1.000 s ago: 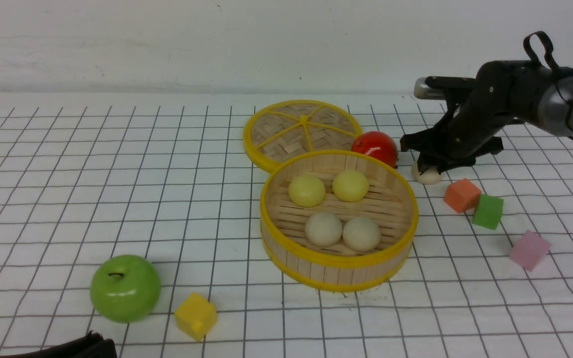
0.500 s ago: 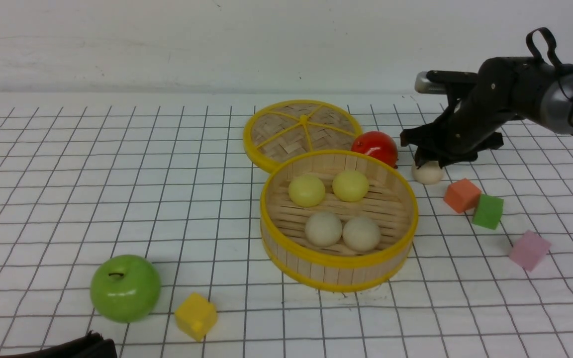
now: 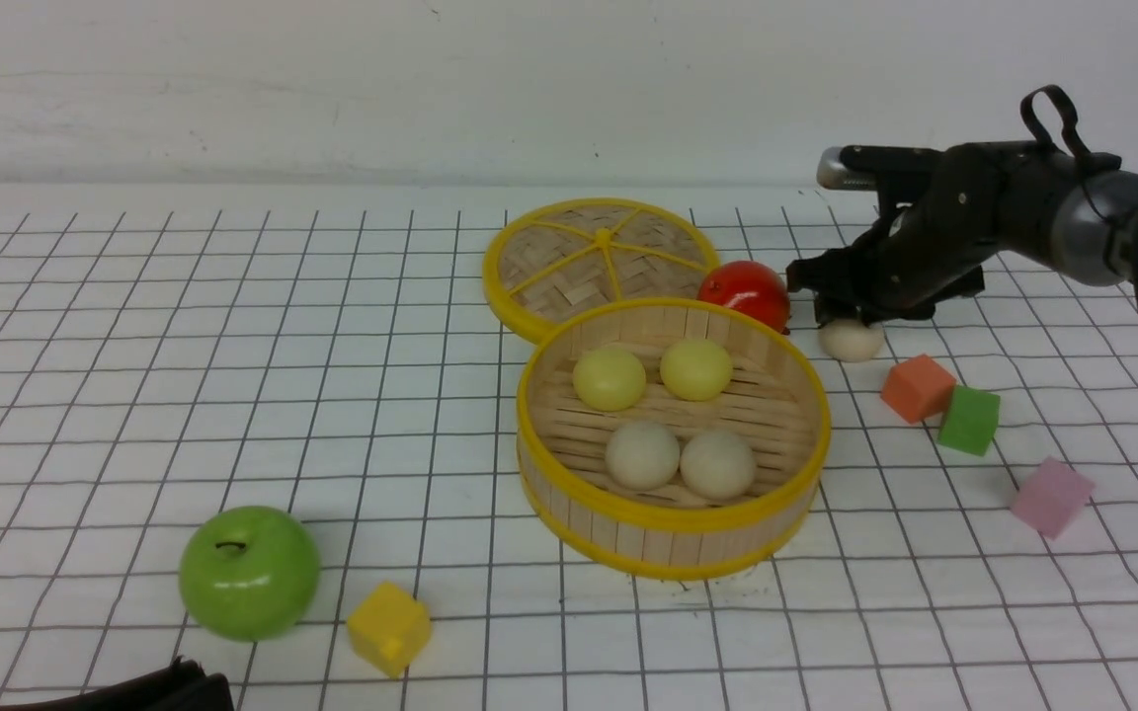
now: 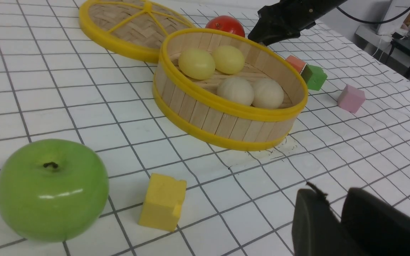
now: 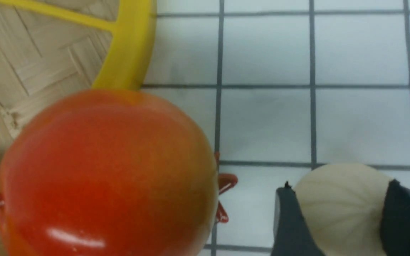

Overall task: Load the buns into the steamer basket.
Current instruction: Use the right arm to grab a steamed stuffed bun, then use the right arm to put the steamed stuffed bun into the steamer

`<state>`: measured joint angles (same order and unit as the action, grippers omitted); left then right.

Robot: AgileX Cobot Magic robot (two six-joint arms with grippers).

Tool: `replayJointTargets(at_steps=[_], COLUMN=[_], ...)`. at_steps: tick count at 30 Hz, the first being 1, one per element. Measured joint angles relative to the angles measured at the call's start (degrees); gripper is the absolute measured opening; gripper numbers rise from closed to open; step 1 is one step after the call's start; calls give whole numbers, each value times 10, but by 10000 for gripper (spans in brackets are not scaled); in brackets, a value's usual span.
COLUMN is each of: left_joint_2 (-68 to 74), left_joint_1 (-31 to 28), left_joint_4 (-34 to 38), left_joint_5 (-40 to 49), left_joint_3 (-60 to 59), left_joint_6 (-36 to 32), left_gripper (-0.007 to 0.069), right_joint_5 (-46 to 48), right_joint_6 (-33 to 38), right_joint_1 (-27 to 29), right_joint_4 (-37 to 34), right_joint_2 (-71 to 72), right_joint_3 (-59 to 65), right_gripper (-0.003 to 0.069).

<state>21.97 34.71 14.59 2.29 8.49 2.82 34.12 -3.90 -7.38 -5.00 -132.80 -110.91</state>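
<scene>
You're facing a white desk with a slightly wavy black grid; a plain off-white wall is running behind it, and soft even light is falling across.

My right arm reaches in from the right side, stretched out low and nearly level, with the wrist bent down so that my right gripper points at the table. Its jaws stand wide apart, one dark finger on each side of the top of a bun that rests on the table. My left arm sits low at the near left edge, and my left gripper is empty, its two fingers drawn close with only a thin slit showing; whether they quite meet I cannot tell.
</scene>
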Motion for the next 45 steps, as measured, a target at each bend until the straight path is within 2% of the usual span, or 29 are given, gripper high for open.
replayJointTargets(at_steps=[5,7,8,11,14,24,30,36,39,45], left_joint_2=[0,0,0,0,0,0,0,0,0,0], left_joint_1=[0,0,0,0,0,0,0,0,0,0], left_joint_4=[0,0,0,0,0,0,0,0,0,0], left_joint_5=[0,0,0,0,0,0,0,0,0,0], left_joint_3=[0,0,0,0,0,0,0,0,0,0], left_joint_6=[0,0,0,0,0,0,0,0,0,0], left_gripper=[127,129,129,133,136,144,146,151,155,155], right_joint_5=[1,1,1,2,10,43,94,137,119,59], right_joint_6=[0,0,0,0,0,1,34,90,142,170], right_joint_1=[0,0,0,0,0,0,0,-10,-40,-92], right_joint_4=[0,1,2,12,23,53,50,-25,-95,-127], right_joint_2=[0,0,0,0,0,27,70,141,203,242], right_joint_3=[0,0,0,0,0,0,0,47,138,232], right_gripper=[262,187,181,78,7,0,0,0,0,0])
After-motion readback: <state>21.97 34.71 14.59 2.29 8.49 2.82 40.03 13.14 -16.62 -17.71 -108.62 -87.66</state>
